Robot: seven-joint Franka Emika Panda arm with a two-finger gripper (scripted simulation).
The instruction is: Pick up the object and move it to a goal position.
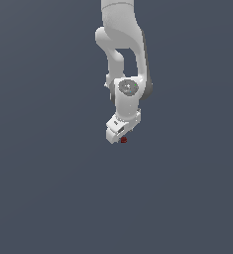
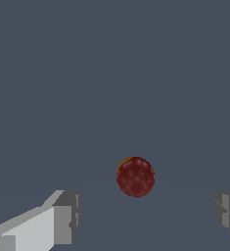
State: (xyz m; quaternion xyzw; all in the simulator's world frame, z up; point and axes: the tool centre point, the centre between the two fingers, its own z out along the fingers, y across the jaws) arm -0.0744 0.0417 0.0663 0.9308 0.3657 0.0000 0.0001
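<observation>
Dark red object sits between spread fingers, both cut off at the frame edge.

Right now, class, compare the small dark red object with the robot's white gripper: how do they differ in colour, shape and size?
Colour: the object is dark red and speckled; the gripper is white with grey fingers.
Shape: the object is round; the gripper is blocky and angular.
Size: in the exterior view the object is far smaller than the gripper.
Both appear against the same plain grey-blue background.
</observation>
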